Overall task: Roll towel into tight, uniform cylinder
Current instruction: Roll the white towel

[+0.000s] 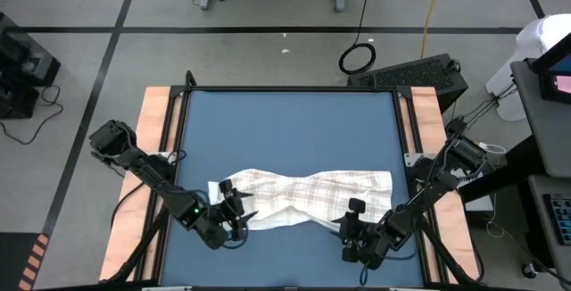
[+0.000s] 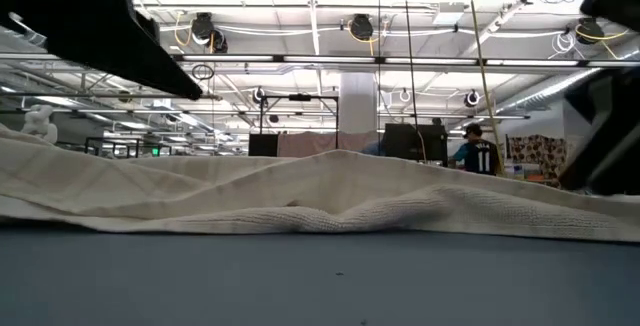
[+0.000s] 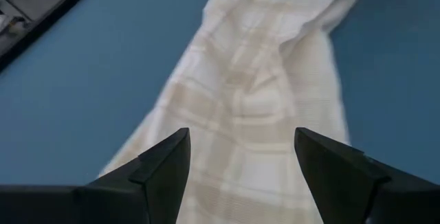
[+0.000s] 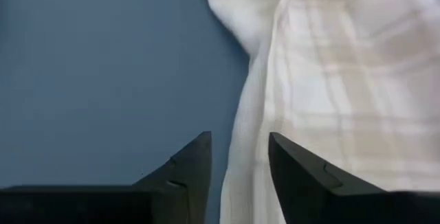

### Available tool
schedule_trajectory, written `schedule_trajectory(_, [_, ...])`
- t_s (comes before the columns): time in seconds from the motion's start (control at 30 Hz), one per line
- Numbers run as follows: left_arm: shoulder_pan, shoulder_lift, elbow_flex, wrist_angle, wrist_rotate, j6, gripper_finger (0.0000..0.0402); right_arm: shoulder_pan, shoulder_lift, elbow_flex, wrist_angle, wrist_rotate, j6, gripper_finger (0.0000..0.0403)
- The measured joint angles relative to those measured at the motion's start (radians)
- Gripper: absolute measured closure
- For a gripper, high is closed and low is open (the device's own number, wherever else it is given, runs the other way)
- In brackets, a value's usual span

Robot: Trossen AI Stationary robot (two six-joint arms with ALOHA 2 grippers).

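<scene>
Towel (image 1: 308,198) lies bunched, unrolled on mat (image 1: 285,130). Left gripper (image 1: 234,211) spread over one end; right gripper (image 1: 355,228) narrower, gripping nothing yet.

Both arms are dark, nearly black, built of slim jointed links with boxy blocks at the joints. The left arm (image 1: 147,170) carries a small green light on its forearm, close to the wrist, and a chunky black housing at its shoulder end. The right arm (image 1: 428,188) has the same blocky joints, with thin dark cables trailing from its shoulder end. The left pincer (image 3: 240,176) ends in two matte black fingers shaped like tapering wedges with flat inner faces. The right pincer (image 4: 239,172) has matching black wedge fingers with angled tips.
</scene>
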Motion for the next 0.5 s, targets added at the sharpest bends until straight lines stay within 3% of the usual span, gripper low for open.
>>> schedule_trajectory(0.27, [0.108,0.034,0.000,-0.069,0.106,0.007,0.0140,0.014,0.000,-0.096,0.112,-0.071,0.105,0.0321])
schedule_trajectory(0.4, [0.117,0.111,0.001,-0.146,0.182,-0.066,0.0140,0.037,0.000,-0.114,0.116,-0.102,0.174,0.0337])
schedule_trajectory(0.5, [0.105,0.167,0.001,-0.234,0.182,-0.158,0.0140,0.063,-0.002,-0.118,0.114,-0.103,0.193,0.0342])
